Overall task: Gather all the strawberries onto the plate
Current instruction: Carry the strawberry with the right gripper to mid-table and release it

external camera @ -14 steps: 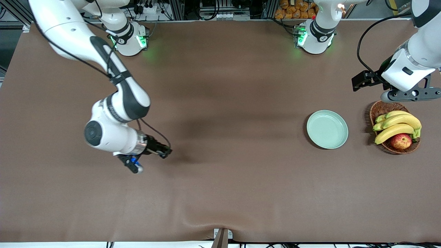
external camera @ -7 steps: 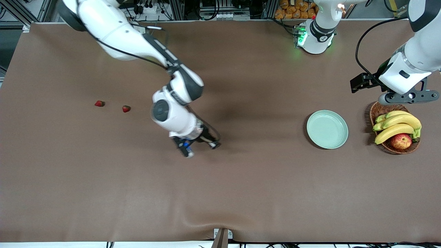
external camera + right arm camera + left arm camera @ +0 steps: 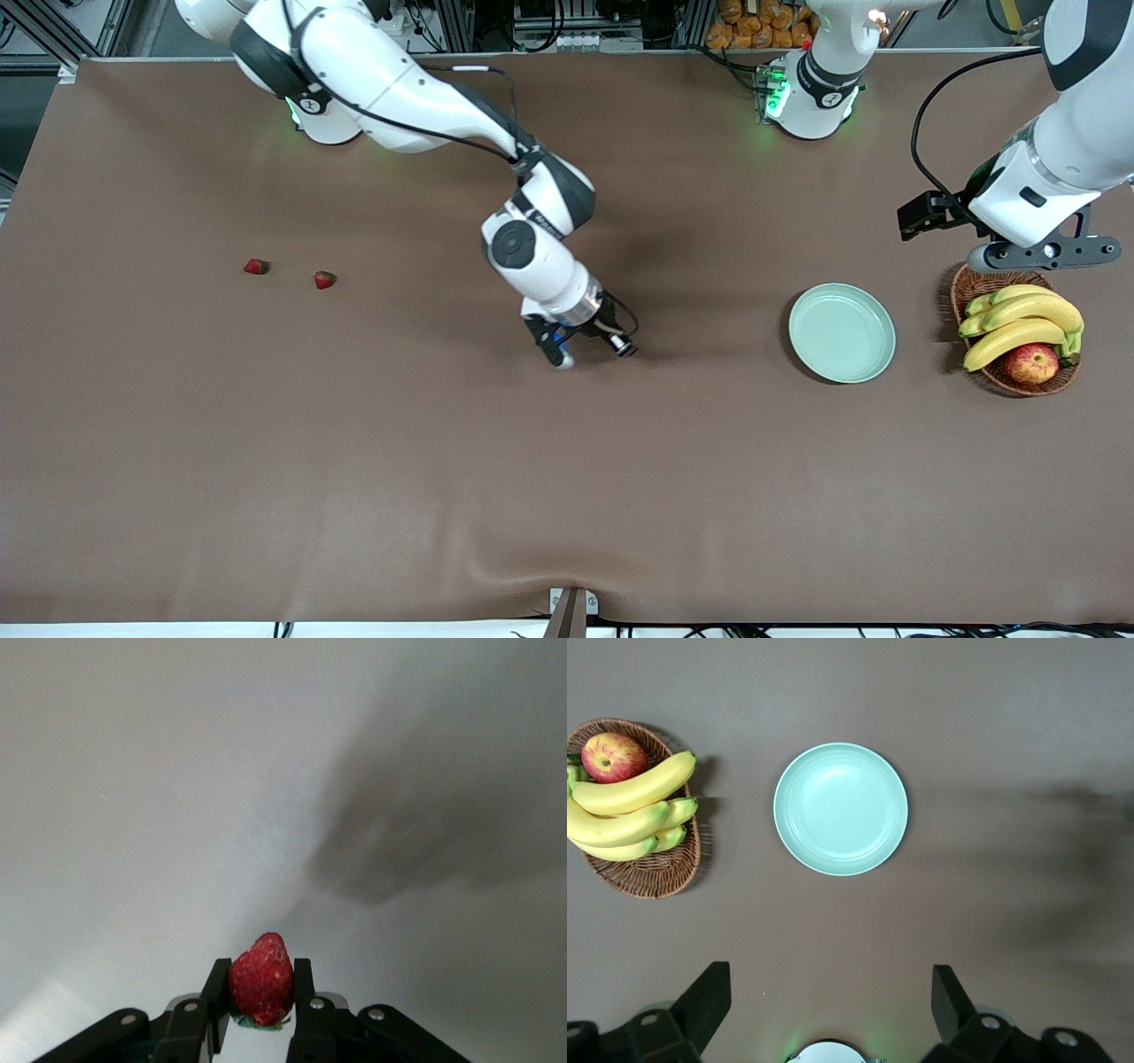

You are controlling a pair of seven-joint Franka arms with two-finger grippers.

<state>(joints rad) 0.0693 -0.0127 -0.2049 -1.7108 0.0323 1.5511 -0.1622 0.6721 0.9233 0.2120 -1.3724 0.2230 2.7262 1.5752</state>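
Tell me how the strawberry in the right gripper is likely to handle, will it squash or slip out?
The strawberry is pinched between the right gripper's shut fingers, and its bumpy skin probably helps it stay put. It looks soft, so a harder squeeze could bruise it. It is tiny beside the plate, so likely very light, and its tapered shape might let it roll a little once dropped.

The right gripper (image 3: 560, 347) hangs over the bare middle of the table (image 3: 567, 496), between two strawberries (image 3: 256, 266) (image 3: 325, 280) toward the right arm's end and the plate (image 3: 842, 332) toward the left arm's end. The left gripper (image 3: 1041, 254) waits over bare table on the bases' side of the plate; bananas (image 3: 1019, 323) and an apple (image 3: 1032, 363) lie in the basket, just beside the plate.
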